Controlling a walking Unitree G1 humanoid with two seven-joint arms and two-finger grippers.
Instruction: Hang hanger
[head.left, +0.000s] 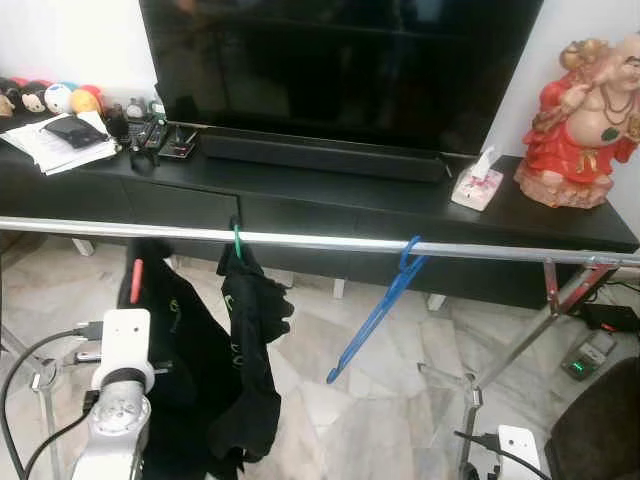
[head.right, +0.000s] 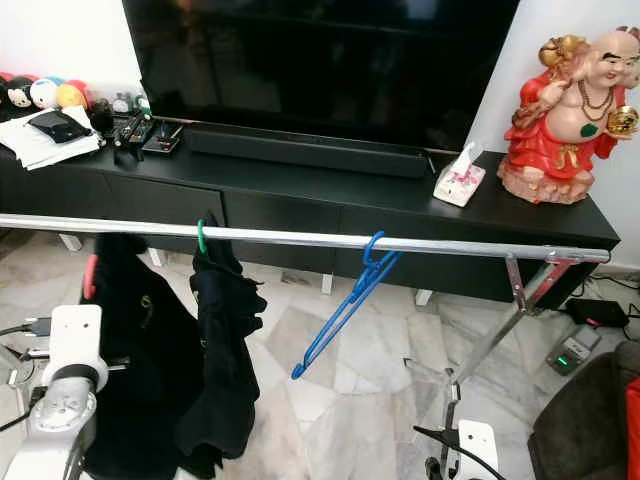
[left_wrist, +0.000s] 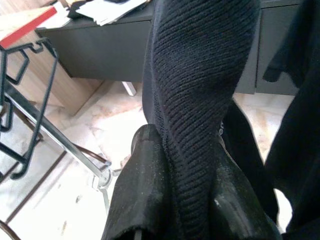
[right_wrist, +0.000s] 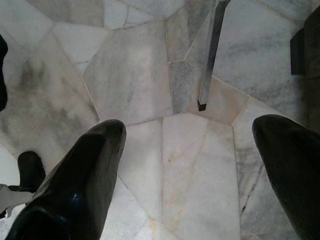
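A blue hanger (head.left: 383, 302) hangs empty and tilted from the silver rail (head.left: 320, 242), right of the middle. To its left a black garment (head.left: 250, 340) hangs on a green hanger (head.left: 237, 240). Further left another black garment (head.left: 170, 330) hangs beside a red hanger (head.left: 135, 280). My left arm (head.left: 115, 400) is low beside that clothing. In the left wrist view my left gripper (left_wrist: 187, 200) is shut on a fold of black knit garment (left_wrist: 200, 90). My right gripper (right_wrist: 187, 165) stands open over the marble floor (right_wrist: 135, 75), holding nothing.
Behind the rail stands a black TV console (head.left: 330, 190) with a large TV (head.left: 340, 60), a tissue box (head.left: 477, 183), a red statue (head.left: 585, 120), papers (head.left: 60, 145) and small toys. Rack legs (head.left: 520, 345) slant down at the right. A black wire rack (left_wrist: 20, 100) stands near my left gripper.
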